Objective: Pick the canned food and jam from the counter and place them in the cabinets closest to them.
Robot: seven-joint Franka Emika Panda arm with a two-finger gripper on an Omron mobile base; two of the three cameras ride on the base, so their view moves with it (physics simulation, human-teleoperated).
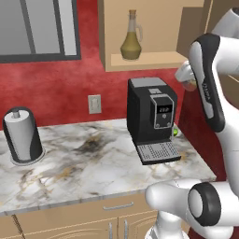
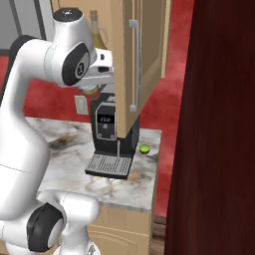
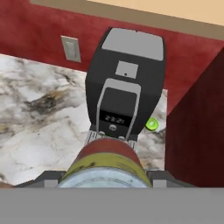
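Main risk I see: the jam (image 3: 105,164) clips the cabinet (image 1: 149,60) shelf edge on the way in, since the hand is right beside and just under it, and a knock could twist the jar loose. The gripper (image 3: 105,177) is clamped on the jam, which sits between the fingers, high above the coffee machine (image 3: 124,87) and counter (image 3: 39,100).

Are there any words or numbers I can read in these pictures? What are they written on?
"23:21" perhaps: light digits on the small dark display of the black coffee machine, seen in the hand view; blurred, so this reading is unsure.
The same display in the left base view and right base view: digits too small to read.
The jam jar held in the gripper: no readable label.
The olive bottle in the cabinet: no writing visible.
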